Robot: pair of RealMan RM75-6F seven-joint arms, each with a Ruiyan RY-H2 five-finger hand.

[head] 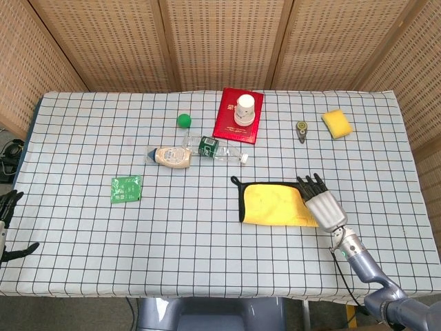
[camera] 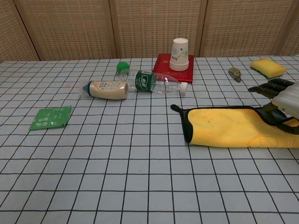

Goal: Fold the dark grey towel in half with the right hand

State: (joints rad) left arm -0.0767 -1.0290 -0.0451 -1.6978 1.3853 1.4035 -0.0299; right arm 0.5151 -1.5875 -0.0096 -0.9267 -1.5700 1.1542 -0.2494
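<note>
The towel (head: pixel 272 203) lies flat right of the table's middle, its yellow face up with a dark grey border; in the chest view the towel (camera: pixel 229 126) stretches to the right edge. My right hand (head: pixel 322 205) sits over its right end with dark fingers spread and the towel's edge between them. In the chest view the right hand (camera: pixel 279 100) is cut by the frame edge, its lower finger lying on the towel's dark border. My left hand (head: pixel 8 224) hangs off the table's near left corner, fingers apart and empty.
A mayonnaise bottle (head: pixel 171 156) and a clear water bottle (head: pixel 219 149) lie behind the towel. Further back are a green ball (head: pixel 183 120), a red book (head: pixel 238 115) with paper cups (camera: pixel 180 54), a small clip (head: pixel 301 129) and a yellow sponge (head: pixel 336 123). A green packet (head: pixel 127 188) lies left.
</note>
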